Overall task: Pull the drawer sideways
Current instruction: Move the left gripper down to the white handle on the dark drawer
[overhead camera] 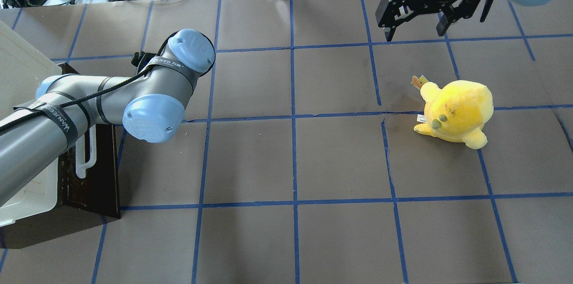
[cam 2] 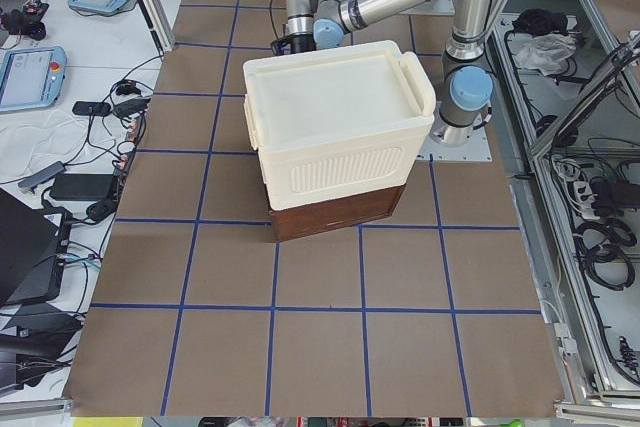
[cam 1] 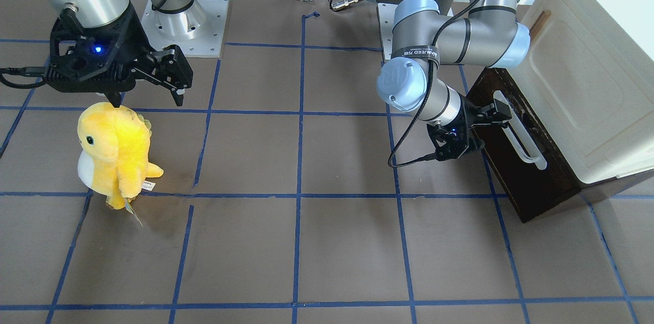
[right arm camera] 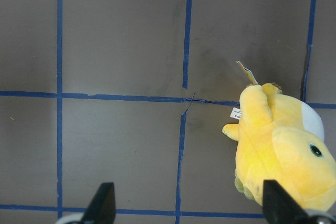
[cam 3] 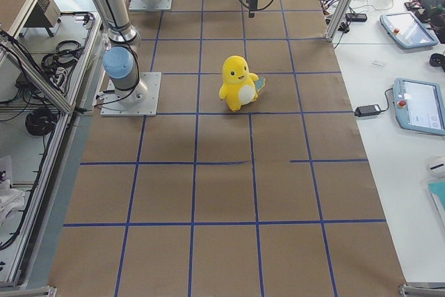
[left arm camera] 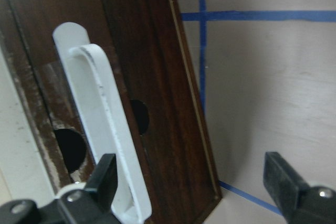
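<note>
Dark brown wood fronts the drawer (cam 1: pixel 516 186), which sits under the cream cabinet (cam 1: pixel 587 84) at the table's end on the robot's left, its long white bar handle (cam 1: pixel 526 140) running across the front. The left gripper (left arm camera: pixel 194 182) has its jaws spread wide and clamps nothing, with one finger (left arm camera: pixel 102 179) just beside the handle's end. The right gripper (overhead camera: pixel 415 35) hangs with jaws apart above the brown table (overhead camera: pixel 250 158), near a yellow plush toy (overhead camera: pixel 456 111).

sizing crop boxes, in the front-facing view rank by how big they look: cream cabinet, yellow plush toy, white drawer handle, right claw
1. cream cabinet
2. right claw and yellow plush toy: too alike to rank, claw nearer camera
3. white drawer handle
</note>
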Controlling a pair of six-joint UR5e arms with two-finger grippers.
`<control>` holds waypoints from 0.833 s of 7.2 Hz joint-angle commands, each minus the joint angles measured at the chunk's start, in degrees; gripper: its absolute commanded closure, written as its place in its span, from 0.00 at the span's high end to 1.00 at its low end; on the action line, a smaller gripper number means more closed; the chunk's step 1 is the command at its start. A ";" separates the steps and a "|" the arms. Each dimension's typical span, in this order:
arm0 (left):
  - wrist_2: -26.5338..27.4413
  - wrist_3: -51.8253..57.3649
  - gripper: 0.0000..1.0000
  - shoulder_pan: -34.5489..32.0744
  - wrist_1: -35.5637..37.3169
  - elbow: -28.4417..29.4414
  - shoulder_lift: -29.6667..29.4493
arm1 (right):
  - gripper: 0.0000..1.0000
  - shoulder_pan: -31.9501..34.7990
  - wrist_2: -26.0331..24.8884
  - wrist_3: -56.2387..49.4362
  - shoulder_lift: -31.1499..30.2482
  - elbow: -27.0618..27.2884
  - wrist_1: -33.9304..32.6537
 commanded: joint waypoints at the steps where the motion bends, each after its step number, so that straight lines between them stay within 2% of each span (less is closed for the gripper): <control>1: 2.10 0.38 1.00 -0.07 -0.18 -1.56 -1.45 | 1.00 0.00 0.00 0.00 0.00 0.00 0.00; 2: 6.64 0.04 1.00 0.02 -0.18 -1.91 -1.63 | 1.00 0.00 0.00 0.00 0.00 0.00 0.00; 4: 8.35 0.04 0.99 0.11 -0.18 -2.00 -2.77 | 1.00 0.00 0.00 0.00 0.00 0.00 0.00; 6: 12.30 -0.05 0.98 0.46 -0.36 -1.92 -3.91 | 1.00 0.00 0.00 0.00 0.00 0.00 0.00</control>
